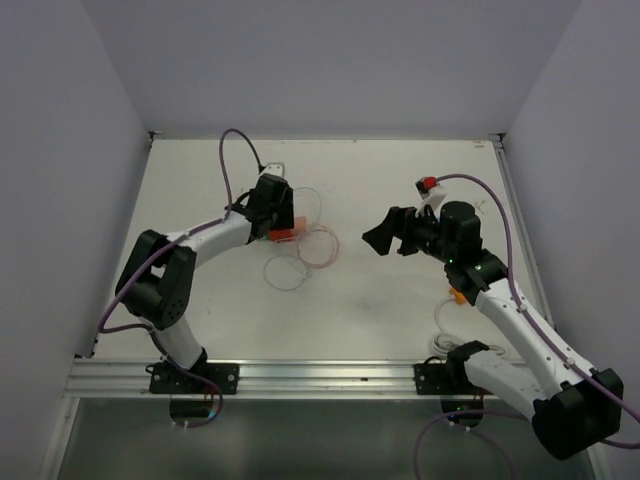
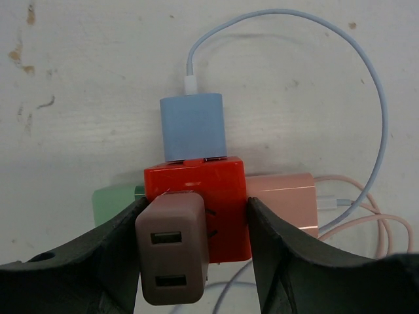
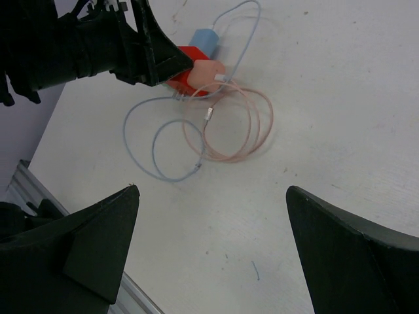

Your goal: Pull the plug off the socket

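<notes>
Robotics lab, enclosed test cell. A left arm (image 1: 160, 275) and a right arm (image 1: 520, 330) are bolted through black base plates (image 1: 195, 378) to an aluminium rail (image 1: 320, 376) at the near edge of a plain white table (image 1: 380, 320). Bare pale walls (image 1: 60, 150) box the table in on three sides. Purple cables (image 1: 236, 131) loop off the arms in the open. The tabletop carries scuff marks (image 2: 26, 62) and stains. A red socket (image 2: 216, 196) with coloured plugs (image 2: 193, 127) and coiled cords (image 1: 334, 245) lies on it, laid out like a test piece. Lighting is flat and even.

Black pincers (image 3: 211, 196), white arms (image 1: 215, 234), purple cables (image 1: 224, 160)
</notes>
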Robot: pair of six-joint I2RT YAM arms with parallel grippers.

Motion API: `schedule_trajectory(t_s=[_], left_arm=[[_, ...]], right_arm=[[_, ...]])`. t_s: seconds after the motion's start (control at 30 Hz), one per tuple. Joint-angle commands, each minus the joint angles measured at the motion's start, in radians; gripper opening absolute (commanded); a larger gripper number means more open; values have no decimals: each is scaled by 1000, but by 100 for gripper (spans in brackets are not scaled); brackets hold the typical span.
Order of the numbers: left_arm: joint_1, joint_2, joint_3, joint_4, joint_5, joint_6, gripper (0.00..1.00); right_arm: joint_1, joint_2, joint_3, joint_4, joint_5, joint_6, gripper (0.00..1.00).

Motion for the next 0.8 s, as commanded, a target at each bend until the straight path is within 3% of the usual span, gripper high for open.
schedule_trajectory(t_s=[0.0,0.23,0.47,0.77], left_arm=[[-53,-78,-70,5,77,-16,54],[-135,-173,-169,71,141,-87,54],[-146,-204,-227,143,173,-151,54],[-147,-213,-256,191,190,-167,55]], right_arm=[[4,42,-16,75,-104,32,99],[21,168,1,115,-152,106,99],[98,276,76,150,-79,190,99],[104,485,162,202,-36,343,99]])
